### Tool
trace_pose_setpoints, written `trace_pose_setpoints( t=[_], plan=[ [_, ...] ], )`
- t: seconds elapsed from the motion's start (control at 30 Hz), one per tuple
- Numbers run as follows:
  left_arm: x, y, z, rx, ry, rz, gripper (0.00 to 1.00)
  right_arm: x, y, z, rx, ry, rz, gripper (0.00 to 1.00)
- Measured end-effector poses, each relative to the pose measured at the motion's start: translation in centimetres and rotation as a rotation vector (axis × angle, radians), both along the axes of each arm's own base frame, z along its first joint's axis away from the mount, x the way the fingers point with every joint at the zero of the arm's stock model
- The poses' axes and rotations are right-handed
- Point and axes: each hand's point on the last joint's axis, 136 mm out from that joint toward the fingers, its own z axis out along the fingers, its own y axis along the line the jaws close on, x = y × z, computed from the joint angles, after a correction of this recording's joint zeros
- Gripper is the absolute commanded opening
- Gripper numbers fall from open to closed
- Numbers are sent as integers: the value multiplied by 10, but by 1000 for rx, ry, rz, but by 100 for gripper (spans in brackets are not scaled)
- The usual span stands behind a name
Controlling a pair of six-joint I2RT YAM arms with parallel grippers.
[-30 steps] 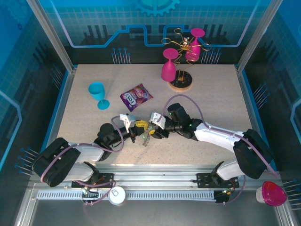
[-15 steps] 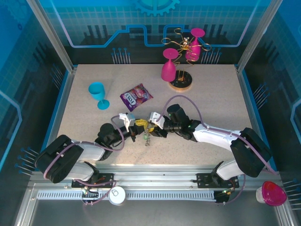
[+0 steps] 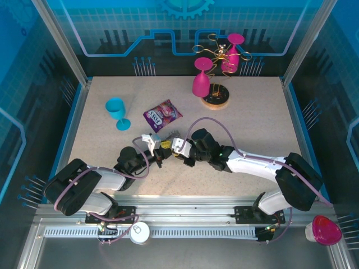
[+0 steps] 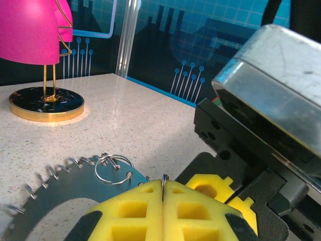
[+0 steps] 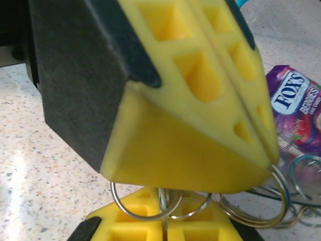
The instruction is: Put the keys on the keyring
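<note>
The keyring [image 4: 85, 183] hangs above the middle of the table [image 3: 252, 123], between the two end effectors. In the left wrist view it appears as a dark flat ring with small wire loops [image 4: 114, 168] along its rim. It hangs clear of the table.

The left end effector [image 4: 163, 193] is closed. Its yellow pads [image 4: 133, 211] are pressed together with a thin wire loop pinched in the seam, and the keyring's rim runs up to the left pad.

The right end effector [image 5: 266, 150] is also closed, just beside the left one, tip to tip. Its yellow pads [image 5: 200, 75] meet along an upright seam, and a wire loop emerges from the seam at the tip. Several more loops hang bunched between the two tips.

In the top view both arms reach in from the near edge and meet in front of the snack packet [image 3: 162, 115], which lies flat just beyond the tips. A blue cup [image 3: 116, 112] stands upright to the left of the packet, well apart from the arms. At the far edge stands a wire rack on a round base [image 3: 216, 101], with one pink glass [image 3: 201, 81] hung upside down on it and a second [image 3: 231, 56] behind.
</note>
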Motion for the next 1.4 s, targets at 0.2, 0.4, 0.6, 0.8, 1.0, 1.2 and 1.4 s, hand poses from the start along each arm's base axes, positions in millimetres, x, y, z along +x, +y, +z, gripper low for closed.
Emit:
trace_pose_setpoints(
  t=[0.2,0.4,0.6,0.8,1.0,1.2,1.4],
  plan=[
    [4,3,0,-1,-1,26,0,6,-4,-1,-37,-32,-35,0],
    [5,4,-1,6,0,35,0,5,-15,5,-58,-28,-58,0],
    [3,4,3,16,-27,36,0,6,-22,17,-84,-18,-72,0],
    [2,5,10,20,-59,38,0,10,-29,30,-144,-11,-105,0],
    [0,6,12,28,-62,38,0,23,-36,42,-193,-11,-168,0],
    [-2,5,7,44,-40,24,0,24,-38,43,-207,6,-176,0],
    [-2,5,-2,69,-7,23,5,23,-39,39,-227,19,-176,0]
  ],
)
